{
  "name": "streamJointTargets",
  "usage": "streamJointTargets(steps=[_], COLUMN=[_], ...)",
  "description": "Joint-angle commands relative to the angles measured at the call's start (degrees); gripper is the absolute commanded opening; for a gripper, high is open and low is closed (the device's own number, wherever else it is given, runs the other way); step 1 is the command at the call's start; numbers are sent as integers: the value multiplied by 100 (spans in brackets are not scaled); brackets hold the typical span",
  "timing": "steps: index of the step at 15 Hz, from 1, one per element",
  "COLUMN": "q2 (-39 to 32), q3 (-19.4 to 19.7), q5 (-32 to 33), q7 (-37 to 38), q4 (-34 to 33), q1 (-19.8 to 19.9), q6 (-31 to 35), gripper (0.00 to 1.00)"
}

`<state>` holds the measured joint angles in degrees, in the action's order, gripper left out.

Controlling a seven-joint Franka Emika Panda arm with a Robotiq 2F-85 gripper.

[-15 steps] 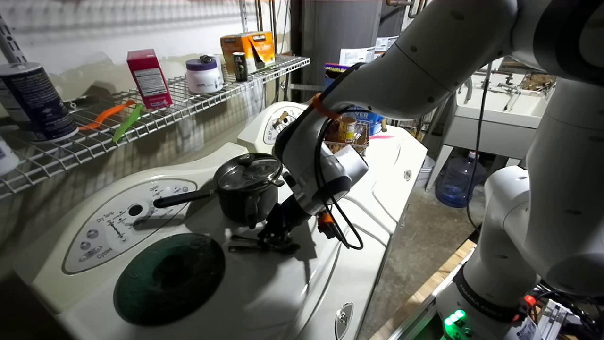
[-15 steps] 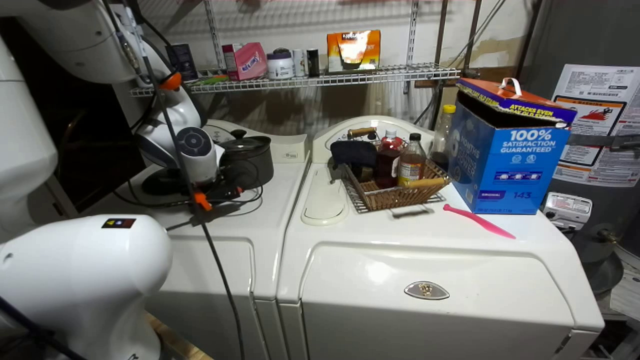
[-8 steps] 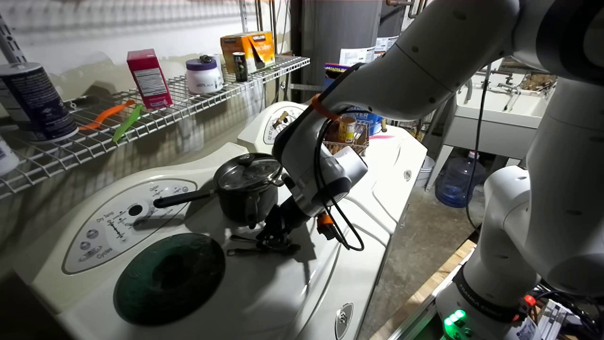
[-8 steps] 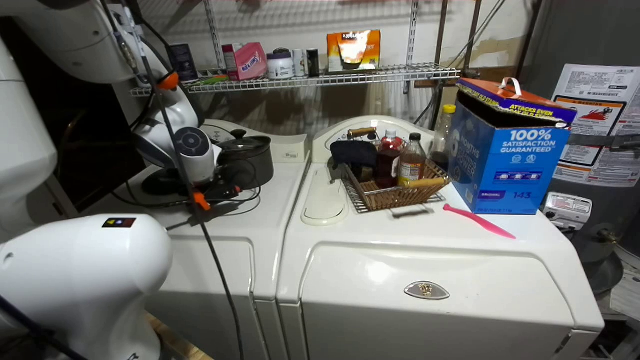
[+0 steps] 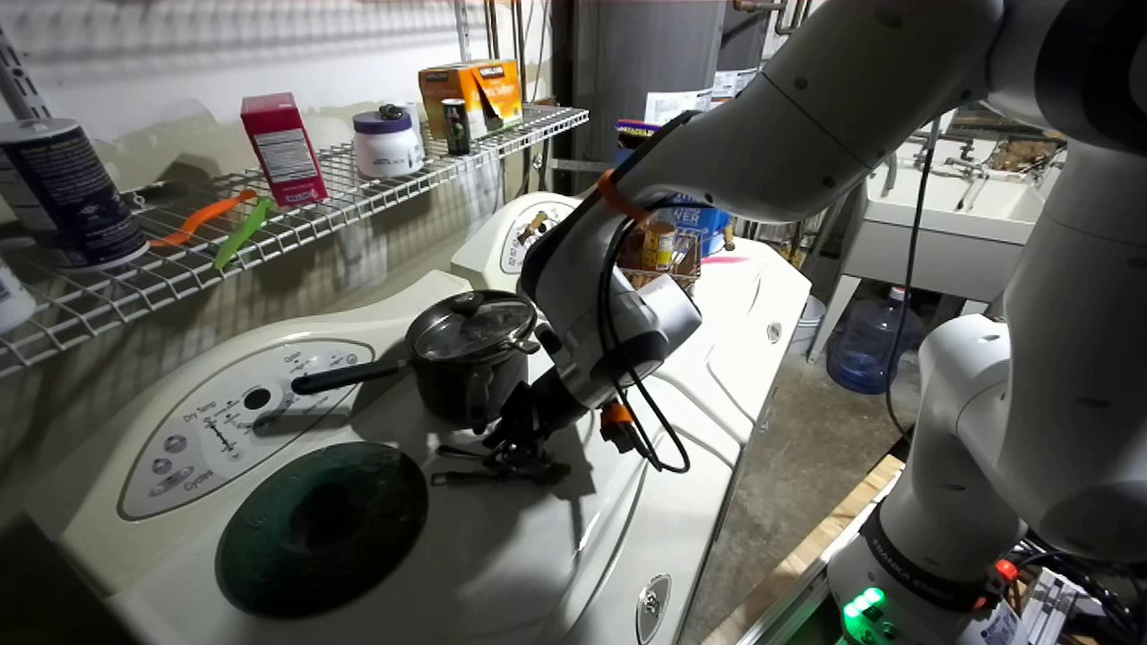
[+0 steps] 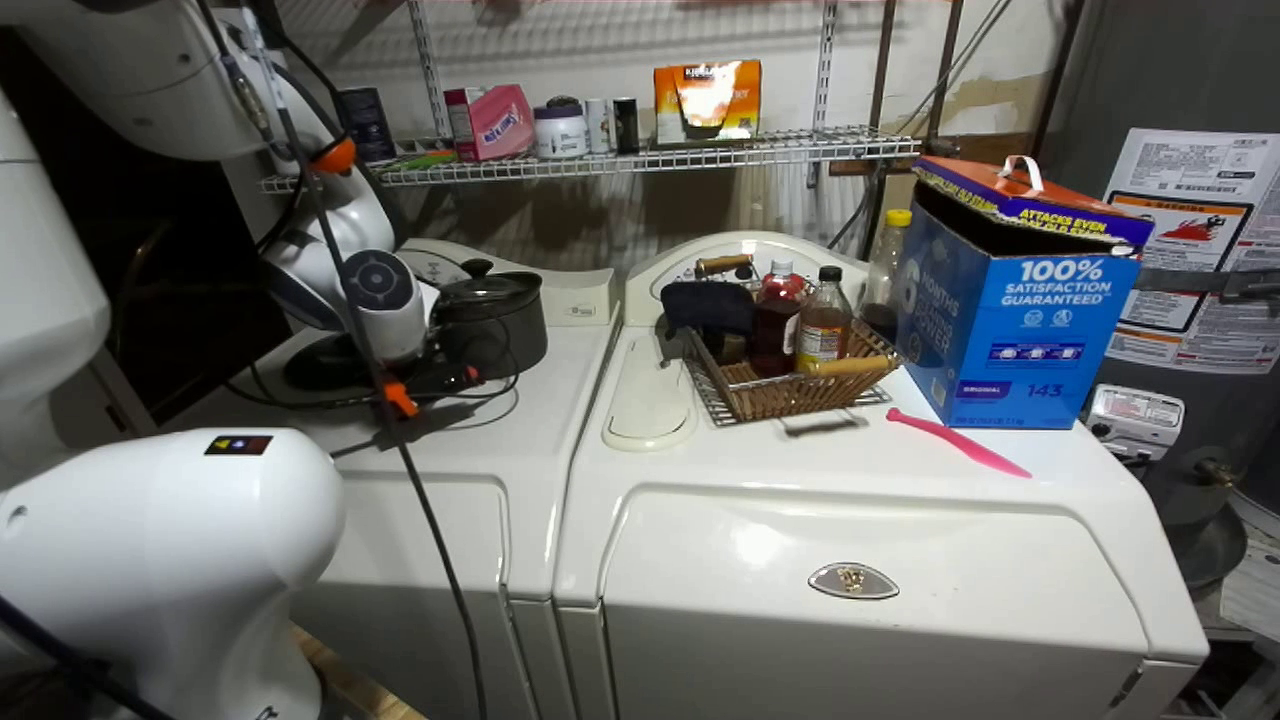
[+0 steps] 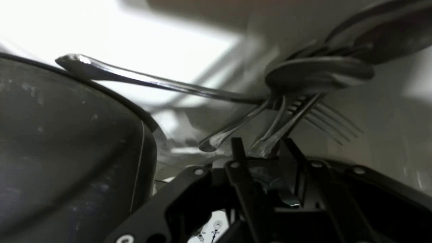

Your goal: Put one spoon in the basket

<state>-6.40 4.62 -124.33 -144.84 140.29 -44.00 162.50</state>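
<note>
Several metal spoons and forks lie in a loose pile (image 5: 538, 469) on the white machine top beside the pot. In the wrist view, a spoon (image 7: 319, 75) lies over a fork (image 7: 332, 119), and a larger spoon bowl (image 7: 398, 32) shows at upper right. My gripper (image 7: 262, 141) is partly open and low over the pile. Two cutlery handles (image 7: 270, 143) show in the gap between its fingers, and I cannot tell if they touch. The gripper (image 5: 511, 441) also shows in an exterior view. The brown slatted basket (image 6: 775, 398) stands on the neighbouring machine, holding bottles and a dark item.
A lidded dark pot (image 5: 470, 376) stands close beside my gripper; its wall fills the left of the wrist view. A dark green glass lid (image 5: 323, 528) lies nearby. A pink utensil (image 6: 960, 442) and a blue box (image 6: 1020, 330) are beside the basket. A wire shelf (image 6: 790, 153) runs above.
My arm and gripper have shifted slightly, a little to the left in an exterior view. One cutlery handle has moved slightly. The basket and pot have not moved.
</note>
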Motion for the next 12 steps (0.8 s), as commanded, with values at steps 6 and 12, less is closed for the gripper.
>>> streamJointTargets(steps=[6,12], q2=[64,-50], q3=[-4,0], q5=[-54,5], q7=[38,130], q4=[54,41], q1=[-29,-21], q6=[108,81], gripper=[29,36])
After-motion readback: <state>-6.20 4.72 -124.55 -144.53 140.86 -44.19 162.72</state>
